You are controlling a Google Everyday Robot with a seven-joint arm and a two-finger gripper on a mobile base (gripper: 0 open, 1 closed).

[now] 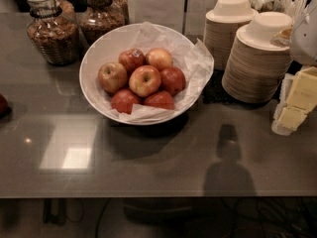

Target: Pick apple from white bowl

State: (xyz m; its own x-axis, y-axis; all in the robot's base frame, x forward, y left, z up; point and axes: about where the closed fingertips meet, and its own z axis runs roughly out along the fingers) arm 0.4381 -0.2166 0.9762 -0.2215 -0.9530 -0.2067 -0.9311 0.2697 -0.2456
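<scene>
The white bowl (99,53) stands on the grey counter, lined with crinkled white paper, and holds several apples. The apple (144,80), golden yellow-orange with red streaks and a stem dimple, lies on top in the middle of the pile. Darker red apples lie around it, one with a small sticker (132,59) behind it. My gripper (296,105) is at the right edge of the camera view, well to the right of the bowl and apart from it. Its two pale yellow fingers (303,89) stand apart and hold nothing.
Two stacks of beige disposable bowls (257,63) stand between the white bowl and my gripper. Two glass jars of granola (53,33) stand at the back left. A red object (2,105) shows at the left edge. The counter's front edge (148,196) runs across the bottom.
</scene>
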